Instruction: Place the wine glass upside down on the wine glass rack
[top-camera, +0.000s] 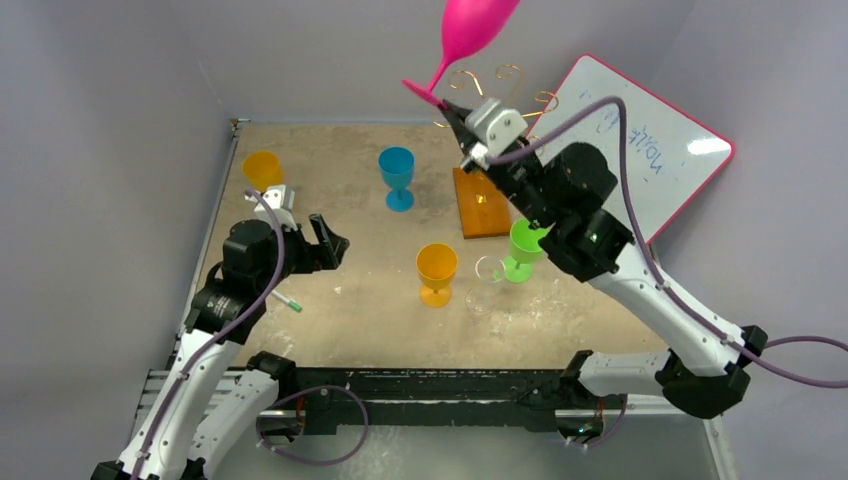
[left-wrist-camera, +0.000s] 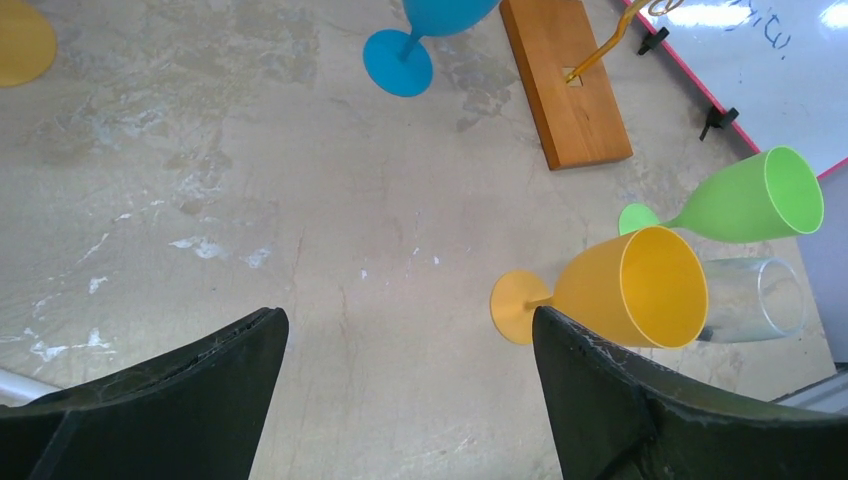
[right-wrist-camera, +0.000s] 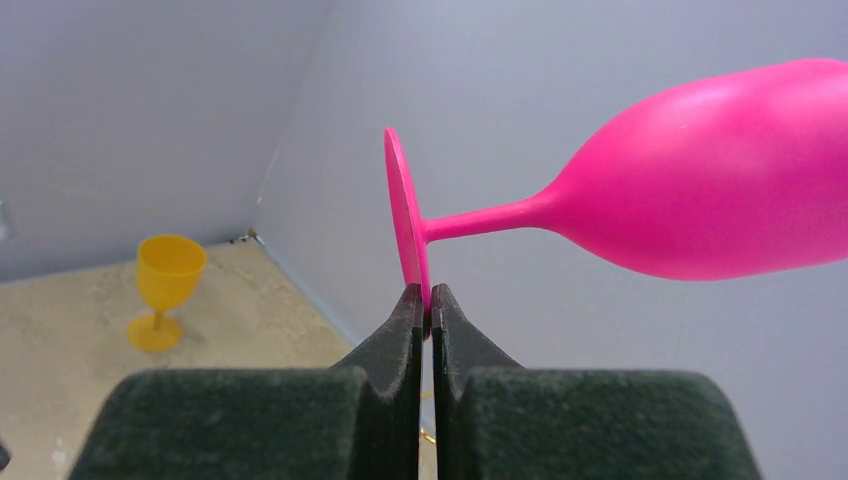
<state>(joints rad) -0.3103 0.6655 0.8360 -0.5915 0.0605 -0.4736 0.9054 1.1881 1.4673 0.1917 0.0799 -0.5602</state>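
Note:
My right gripper (top-camera: 447, 106) is shut on the rim of the foot of a pink wine glass (top-camera: 470, 30) and holds it high in the air, bowl up and tilted, just left of the gold wire scrolls of the wine glass rack (top-camera: 505, 75). In the right wrist view the gripper (right-wrist-camera: 426, 300) pinches the foot edge and the pink glass (right-wrist-camera: 700, 190) lies sideways. The rack's orange-brown wooden base (top-camera: 478, 203) also shows in the left wrist view (left-wrist-camera: 570, 85). My left gripper (top-camera: 335, 247) is open and empty above the table (left-wrist-camera: 405, 330).
On the table stand a blue glass (top-camera: 397, 176), an orange glass (top-camera: 437, 272), another orange glass (top-camera: 263, 170) at the far left, and a green glass (top-camera: 523, 248). A clear glass (top-camera: 484, 284) stands beside them. A pink-framed whiteboard (top-camera: 650, 140) leans at the right. A green pen (top-camera: 288, 301) lies near the left arm.

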